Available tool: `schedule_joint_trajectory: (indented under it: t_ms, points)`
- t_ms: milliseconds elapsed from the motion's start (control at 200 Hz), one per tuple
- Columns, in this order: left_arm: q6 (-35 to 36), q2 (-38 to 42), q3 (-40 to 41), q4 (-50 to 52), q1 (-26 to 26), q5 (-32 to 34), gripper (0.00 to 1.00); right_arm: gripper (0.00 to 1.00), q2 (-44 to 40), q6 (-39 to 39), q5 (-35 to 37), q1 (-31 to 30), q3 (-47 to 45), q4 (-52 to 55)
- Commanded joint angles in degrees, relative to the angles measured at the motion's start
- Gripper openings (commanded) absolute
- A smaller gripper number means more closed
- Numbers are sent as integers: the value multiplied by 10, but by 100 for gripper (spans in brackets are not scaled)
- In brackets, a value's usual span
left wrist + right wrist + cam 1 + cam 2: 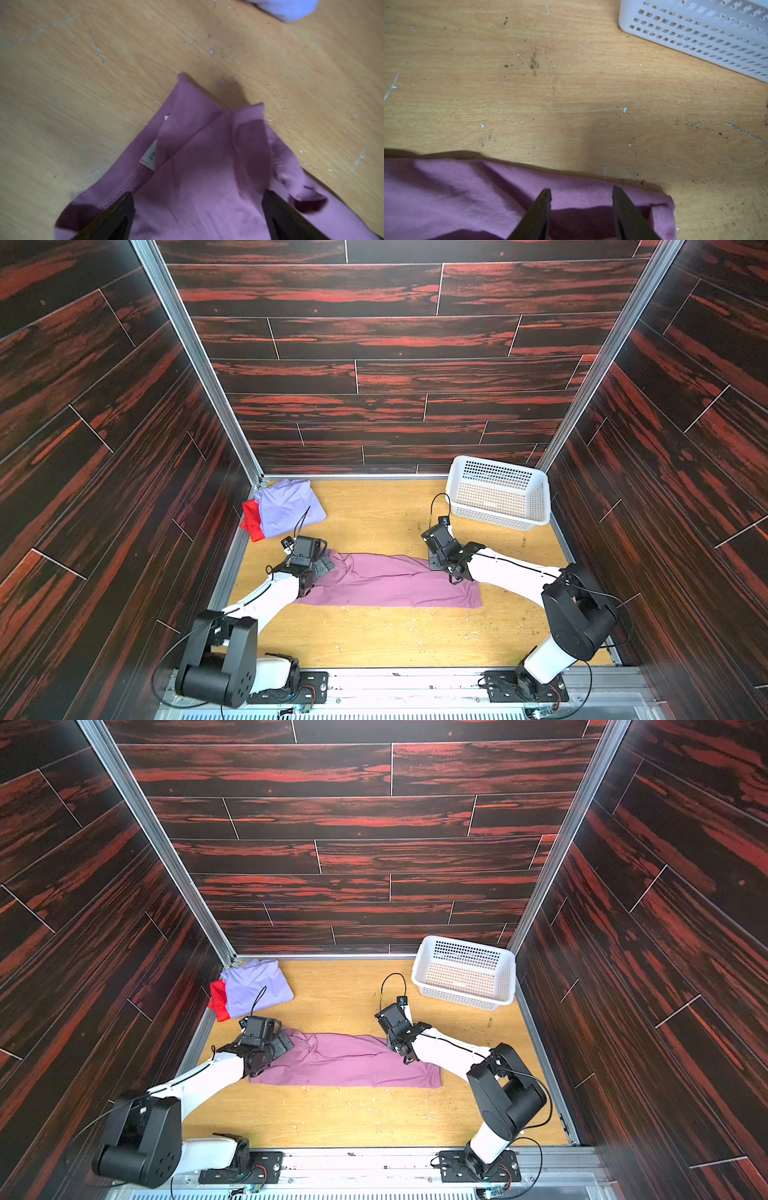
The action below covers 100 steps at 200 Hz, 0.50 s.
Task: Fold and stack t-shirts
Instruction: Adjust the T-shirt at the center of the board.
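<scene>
**Both grippers low over the two ends of the pink shirt**

Left gripper [325, 565] [197, 197] spread wide, pinching nothing, tips just above the neck end of the pink shirt [386, 580] [207, 166]. White neck label [148, 155] just ahead of one finger. Right gripper [434, 563] [581, 192] partly spread over the opposite end, cloth flat in the gap, nothing seen pinched.

Shirt folded into a long band, stretched from one gripper to the other on the wooden table [374, 639]. Near edge straight, far edge wavy. Bunched folds beside the left gripper. In the right wrist view, a folded corner just outward of the right gripper's tips.

Ahead of the left gripper, a short strip of bare table, then the lavender shirt [286, 506] folded in the far corner. Under it the red shirt [251, 522], showing only along the wall side.

Ahead and outward of the right gripper, bare scuffed table, then the white basket [540, 497] [695, 31] against the back wall [374, 364], well apart from the cloth.

Between the two grippers, beyond the far edge, open table right up to the back wall. Behind both grippers, on the near side of the band, a wide bare stretch. Left side wall [199, 531] near the outer flank of the left gripper, and more room on the outer flank of the right gripper
</scene>
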<state>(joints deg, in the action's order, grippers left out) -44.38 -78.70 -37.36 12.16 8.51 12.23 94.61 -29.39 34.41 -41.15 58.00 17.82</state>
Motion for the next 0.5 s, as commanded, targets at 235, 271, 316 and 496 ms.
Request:
schedule_joint_trajectory:
  t_ms: [235, 271, 316, 496]
  points:
    - [-11, -72, -52, -3, -49, -21, 88, 51, -19, -7, -2, -4, -24, 5]
    - [-10, -79, -50, -9, -52, -30, 83, 51, -20, -6, -1, -4, -25, 6]
    - [-13, -90, -51, -10, -57, -44, 79, 51, -21, -7, 0, -4, -26, 7]
    - [-14, -129, -54, -23, -66, -73, 76, 51, -25, -7, 4, -4, -29, 12]
